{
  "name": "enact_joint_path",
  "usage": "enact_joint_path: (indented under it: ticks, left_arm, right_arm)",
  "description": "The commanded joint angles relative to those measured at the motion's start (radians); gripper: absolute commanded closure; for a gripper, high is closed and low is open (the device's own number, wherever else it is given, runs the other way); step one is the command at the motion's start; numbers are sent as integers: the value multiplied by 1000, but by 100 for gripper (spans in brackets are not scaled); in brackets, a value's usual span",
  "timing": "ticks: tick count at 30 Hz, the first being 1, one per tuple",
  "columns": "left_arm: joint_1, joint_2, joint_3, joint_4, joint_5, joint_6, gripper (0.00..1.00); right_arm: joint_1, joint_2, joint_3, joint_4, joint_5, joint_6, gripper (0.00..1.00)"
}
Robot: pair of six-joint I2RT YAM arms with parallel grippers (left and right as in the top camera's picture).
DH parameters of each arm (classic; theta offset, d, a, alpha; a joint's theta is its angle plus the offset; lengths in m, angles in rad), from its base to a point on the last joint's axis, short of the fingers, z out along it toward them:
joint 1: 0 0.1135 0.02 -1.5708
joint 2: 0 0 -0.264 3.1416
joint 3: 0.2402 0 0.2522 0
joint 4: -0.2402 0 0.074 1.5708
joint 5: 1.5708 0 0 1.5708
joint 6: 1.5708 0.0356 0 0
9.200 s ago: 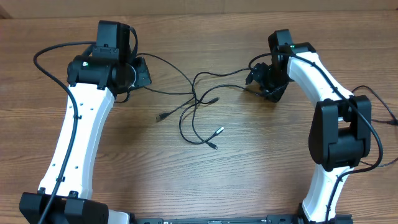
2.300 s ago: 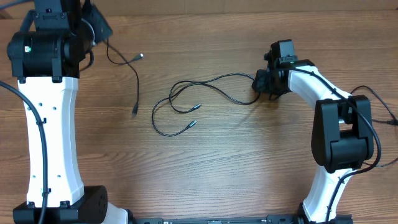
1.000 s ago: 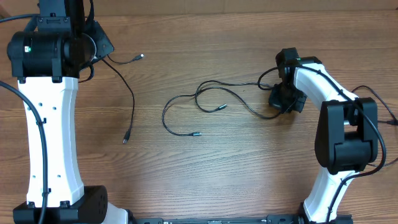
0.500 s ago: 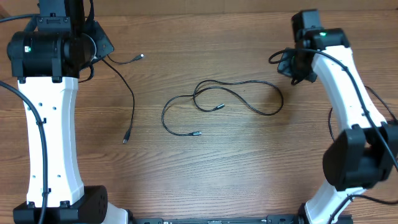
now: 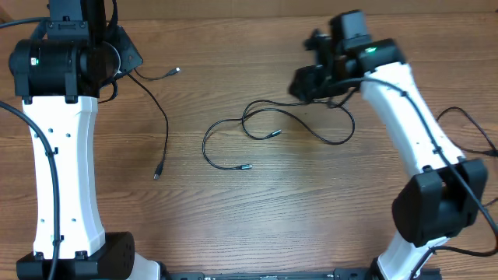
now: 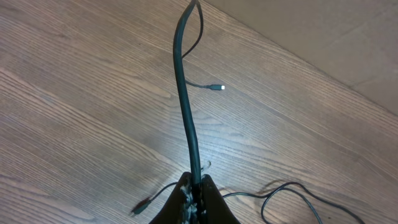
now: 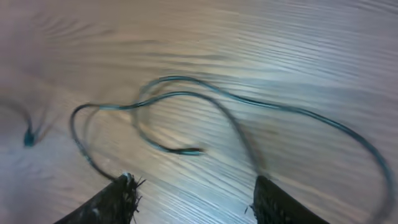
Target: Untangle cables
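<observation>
Three thin black cables lie apart on the wood table, one at the right edge. One cable (image 5: 166, 124) runs from my left gripper (image 5: 123, 61) at the far left down to a plug near the left middle, with a silvery plug up near the gripper. My left gripper (image 6: 194, 196) is shut on this cable (image 6: 185, 106). Another cable (image 5: 268, 117) lies in loops at the table's middle. My right gripper (image 5: 309, 82) hovers above its right end, open and empty. In the blurred right wrist view the looped cable (image 7: 205, 102) lies below the spread fingers (image 7: 194, 196).
Thicker black arm wires hang near both arm bases, one at the right edge (image 5: 467, 124). A tan wall strip runs along the table's far edge (image 5: 233, 8).
My right gripper let go of the looped cable, rose, and swung left over its right end. The left arm and its cable have held still for the last second.
</observation>
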Motion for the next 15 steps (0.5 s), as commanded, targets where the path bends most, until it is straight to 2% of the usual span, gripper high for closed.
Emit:
enact_joint_path:
  ticks: [1,10,14,15]
  left_arm:
    - [2,-2,5,-2,-10,-21,96]
    - [2,-2,5,-13,-9,-20,96]
    - [2,-2,5,-16,-9,-20,96]
    - [2,-2,5,-18,-9,-20,96]
  right_arm:
    - [94,32,-39,65,-14,41,43]
    - [253,166,-39,218,138,563,44]
    - [297,214,-39,252,212,740,31]
    - [304,223,-39,259,227,772,31]
